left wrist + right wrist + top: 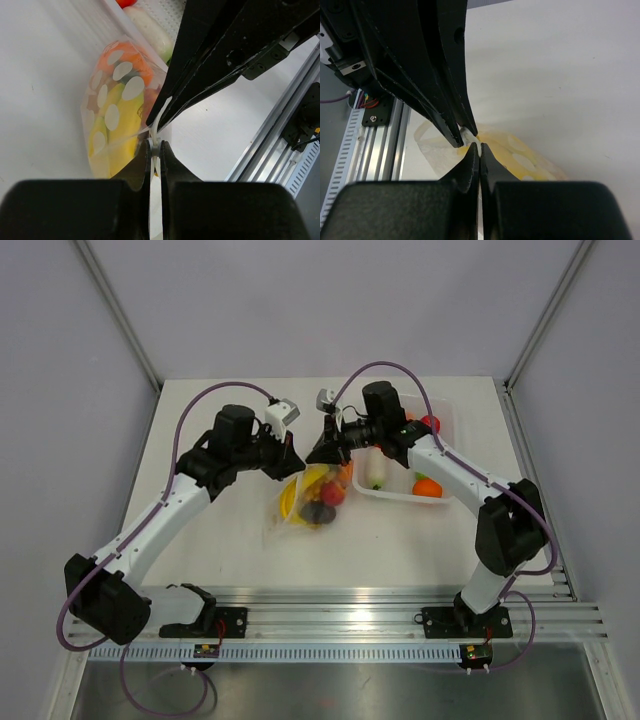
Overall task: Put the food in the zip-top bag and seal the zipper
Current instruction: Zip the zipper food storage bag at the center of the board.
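Found zip-top bag (303, 505) on tabletop (200, 420) between the two arms, mouth edge held up at the tools, long axis running from there back toward the arm bases. Noted left tool (156, 149) closed narrow on the zipper (154, 131), a thin clear strip. Noted right tool (479, 149) pinched narrow on the same strip, tip to tip with the left. Judged the coming slide to run along the strip, sideways from this shared pinch, with neither arm nearer. Recorded floppy see-through film with white blotches, holding a glossy yellow banana (122, 127) and an orange piece (125, 55). Saw further food (427, 487) in the white tray (385, 492) just right of the bag.
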Robot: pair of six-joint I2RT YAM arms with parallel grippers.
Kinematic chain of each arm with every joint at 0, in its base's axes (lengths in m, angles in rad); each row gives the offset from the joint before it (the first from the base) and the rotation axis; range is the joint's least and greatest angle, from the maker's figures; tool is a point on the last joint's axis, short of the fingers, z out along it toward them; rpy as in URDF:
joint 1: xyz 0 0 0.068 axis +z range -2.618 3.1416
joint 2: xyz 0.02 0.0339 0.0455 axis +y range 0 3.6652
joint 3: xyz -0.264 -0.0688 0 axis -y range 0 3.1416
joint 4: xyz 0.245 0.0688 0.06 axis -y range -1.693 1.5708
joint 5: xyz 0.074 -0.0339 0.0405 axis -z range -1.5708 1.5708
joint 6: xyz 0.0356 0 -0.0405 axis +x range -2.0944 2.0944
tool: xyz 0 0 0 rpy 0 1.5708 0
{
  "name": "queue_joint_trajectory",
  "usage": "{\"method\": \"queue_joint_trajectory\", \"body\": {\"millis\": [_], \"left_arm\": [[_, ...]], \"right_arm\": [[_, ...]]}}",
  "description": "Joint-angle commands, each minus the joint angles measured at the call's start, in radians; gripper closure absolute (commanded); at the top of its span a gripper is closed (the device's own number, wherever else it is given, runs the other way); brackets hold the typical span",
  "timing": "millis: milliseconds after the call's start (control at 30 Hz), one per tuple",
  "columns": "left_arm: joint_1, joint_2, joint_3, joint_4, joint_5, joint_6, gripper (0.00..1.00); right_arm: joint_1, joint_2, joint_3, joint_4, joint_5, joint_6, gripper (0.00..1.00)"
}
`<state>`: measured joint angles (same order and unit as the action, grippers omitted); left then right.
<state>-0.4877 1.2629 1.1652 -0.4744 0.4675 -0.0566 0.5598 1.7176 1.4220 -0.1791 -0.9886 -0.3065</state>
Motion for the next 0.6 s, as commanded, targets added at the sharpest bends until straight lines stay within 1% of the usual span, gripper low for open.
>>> {"method": "queue_joint_trajectory", "body": {"millis": [0, 167, 567], "left_arm": [[-0.003, -0.031, -0.016, -0.023, 0.026, 0.018, 1.0], [-0.003, -0.046, -0.047, -0.044, 0.017, 0.024, 1.0], [0.001, -0.111, -0.081, -0.084, -0.053, 0.04, 1.0]], "right_arm": [[-0.003, -0.064, -0.014, 0.32, 0.085, 0.122, 1.0], [-0.017, -0.056, -0.024, 0.455, 0.122, 0.227, 1.0], [-0.031, -0.049, -0.026, 0.53, 0.159, 0.282, 1.0]]}}
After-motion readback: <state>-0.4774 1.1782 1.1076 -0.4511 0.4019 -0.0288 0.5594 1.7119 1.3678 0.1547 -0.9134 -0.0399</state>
